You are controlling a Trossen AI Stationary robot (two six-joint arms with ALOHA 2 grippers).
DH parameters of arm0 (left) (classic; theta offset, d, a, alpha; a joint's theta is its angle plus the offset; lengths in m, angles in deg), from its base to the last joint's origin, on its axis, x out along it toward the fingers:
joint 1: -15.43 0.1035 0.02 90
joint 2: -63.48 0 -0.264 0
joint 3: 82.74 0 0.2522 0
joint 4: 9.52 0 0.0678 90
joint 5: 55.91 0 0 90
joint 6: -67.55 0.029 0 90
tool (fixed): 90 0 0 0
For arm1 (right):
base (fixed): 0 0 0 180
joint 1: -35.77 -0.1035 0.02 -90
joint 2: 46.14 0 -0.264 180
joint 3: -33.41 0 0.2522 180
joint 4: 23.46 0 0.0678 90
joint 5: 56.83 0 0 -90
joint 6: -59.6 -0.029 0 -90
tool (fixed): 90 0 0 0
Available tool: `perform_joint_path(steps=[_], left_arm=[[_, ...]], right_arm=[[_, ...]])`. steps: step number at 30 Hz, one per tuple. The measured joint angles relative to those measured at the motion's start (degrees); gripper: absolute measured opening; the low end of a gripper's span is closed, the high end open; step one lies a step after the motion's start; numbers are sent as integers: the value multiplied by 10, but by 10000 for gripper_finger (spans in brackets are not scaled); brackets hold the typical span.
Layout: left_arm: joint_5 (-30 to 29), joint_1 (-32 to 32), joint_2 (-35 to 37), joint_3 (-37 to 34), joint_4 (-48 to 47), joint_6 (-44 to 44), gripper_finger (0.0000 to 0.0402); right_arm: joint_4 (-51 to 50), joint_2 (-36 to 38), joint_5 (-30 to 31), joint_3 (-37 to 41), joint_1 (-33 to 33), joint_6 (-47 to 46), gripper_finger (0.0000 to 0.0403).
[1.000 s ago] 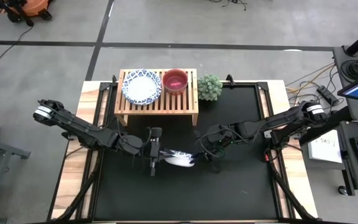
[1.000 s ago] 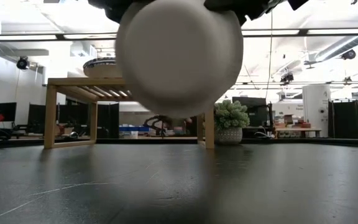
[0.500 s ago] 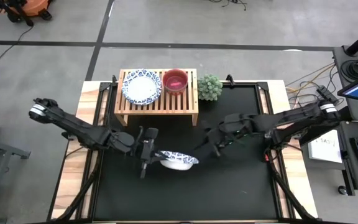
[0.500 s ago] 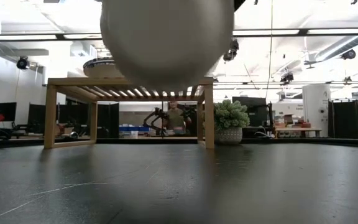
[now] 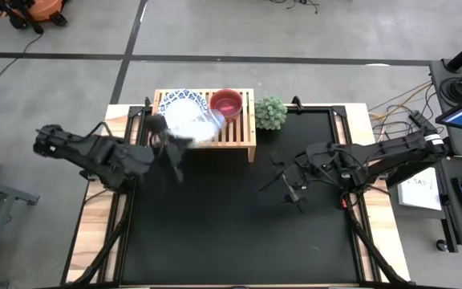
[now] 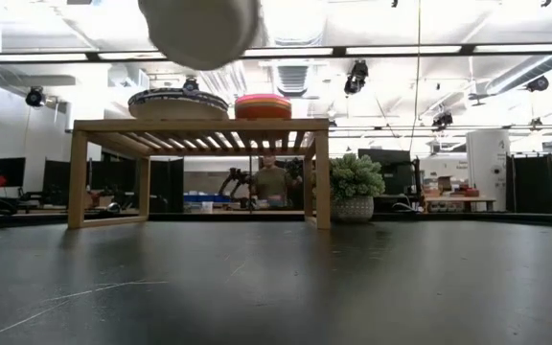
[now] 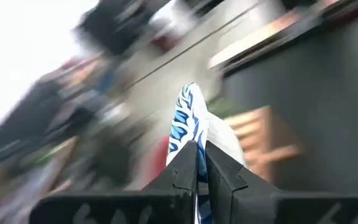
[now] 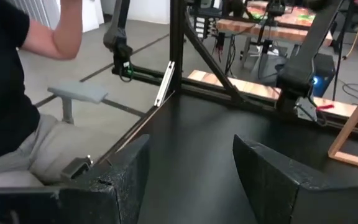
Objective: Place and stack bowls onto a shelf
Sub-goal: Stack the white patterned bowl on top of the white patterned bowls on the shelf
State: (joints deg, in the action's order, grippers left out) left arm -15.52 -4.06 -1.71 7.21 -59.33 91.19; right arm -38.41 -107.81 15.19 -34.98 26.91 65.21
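A white bowl with a blue patterned rim (image 5: 194,126) hangs in the air over the front of the light-wood shelf (image 5: 239,138), with my left gripper (image 5: 173,141) shut on it. In the low view its pale underside (image 6: 199,29) shows high above the shelf top. On the shelf's slats rest another patterned bowl (image 6: 177,103) and a red bowl (image 5: 226,104). My right gripper (image 5: 289,186) stands open over the black mat, right of centre, with nothing between its fingers (image 8: 272,180). My left gripper pinches the bowl's blue patterned rim (image 7: 185,127) between its two fingers (image 7: 222,168), the rim edge-on between them. The fingers come from the table's left side. The bowl is lifted clear, out beyond the fingertips and above the shelf.
A small green potted plant (image 5: 269,112) stands just right of the shelf. Black mat (image 5: 231,233) covers the table between the arms. A seated person (image 8: 5,93) shows beyond the table edge, and another person (image 6: 272,182) stands far behind the shelf.
My right gripper has opened, let go of the patterned bowl and drawn back toward the table's right edge. My left gripper has carried the bowl up and toward the far edge, from mid-table to above the shelf's front.
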Motion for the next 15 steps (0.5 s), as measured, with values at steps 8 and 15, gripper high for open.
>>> perform_joint_path(steps=[8, 15], left_arm=[[-80, 147, 3, -16, -48, -4, 0], [-14, 256, -2, -70, -14, -8, 0]], right_arm=[[30, -31, 0, 15, 0, 0, 219], [32, -41, 0, 15, 0, -11, 219]])
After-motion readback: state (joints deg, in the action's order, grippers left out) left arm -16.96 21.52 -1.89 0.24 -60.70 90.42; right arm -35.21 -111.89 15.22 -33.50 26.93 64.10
